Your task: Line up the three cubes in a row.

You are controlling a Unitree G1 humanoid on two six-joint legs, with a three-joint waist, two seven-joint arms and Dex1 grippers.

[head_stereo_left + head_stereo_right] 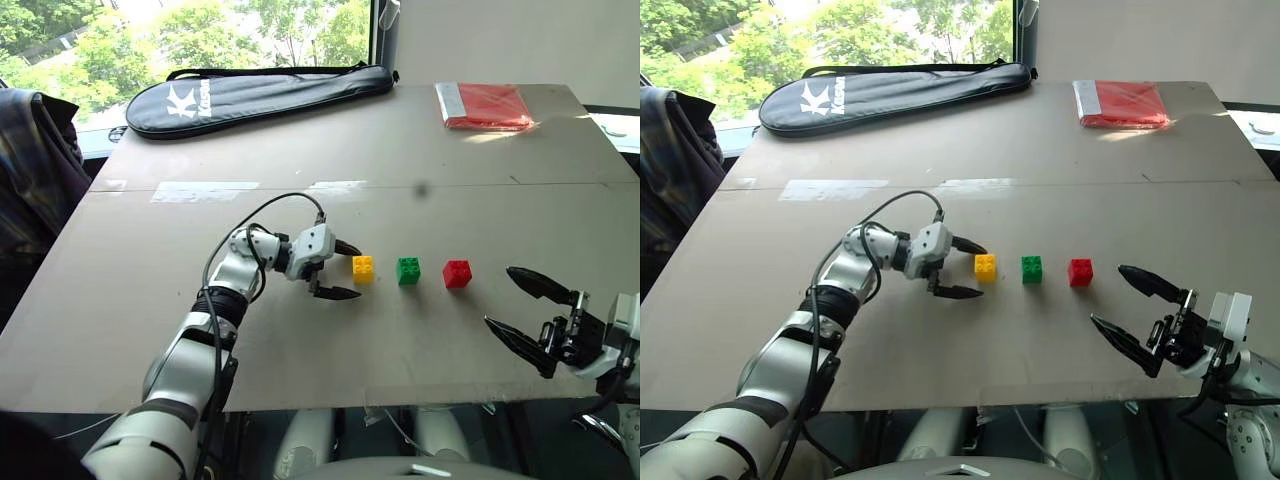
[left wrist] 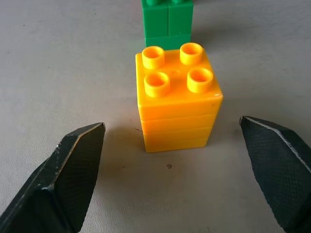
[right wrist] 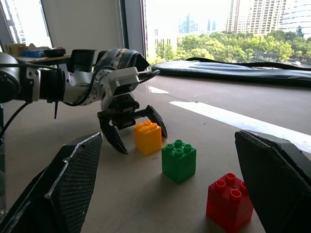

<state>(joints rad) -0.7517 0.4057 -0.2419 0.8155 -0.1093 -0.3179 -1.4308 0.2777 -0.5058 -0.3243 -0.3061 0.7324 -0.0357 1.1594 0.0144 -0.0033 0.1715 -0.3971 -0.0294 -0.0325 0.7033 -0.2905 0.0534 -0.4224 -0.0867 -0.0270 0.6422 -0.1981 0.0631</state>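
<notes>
Three studded cubes stand on the grey table (image 1: 300, 360) in a straight line with small gaps: yellow cube (image 1: 363, 268), green cube (image 1: 408, 270), red cube (image 1: 457, 273). My left gripper (image 1: 350, 272) is open just left of the yellow cube, one finger on each side of its near face and not touching it. In the left wrist view the yellow cube (image 2: 177, 99) sits just beyond the two black fingertips (image 2: 80, 160), with the green cube (image 2: 167, 22) behind it. My right gripper (image 1: 498, 296) hangs open to the right of the red cube, with nothing between its fingers.
A black racket bag (image 1: 260, 95) lies along the far left edge of the table. A flat red packet (image 1: 485, 105) rests at the far right corner. A plaid garment (image 1: 30, 170) hangs beside the table's left edge. A pale tape strip (image 1: 205, 190) crosses the middle.
</notes>
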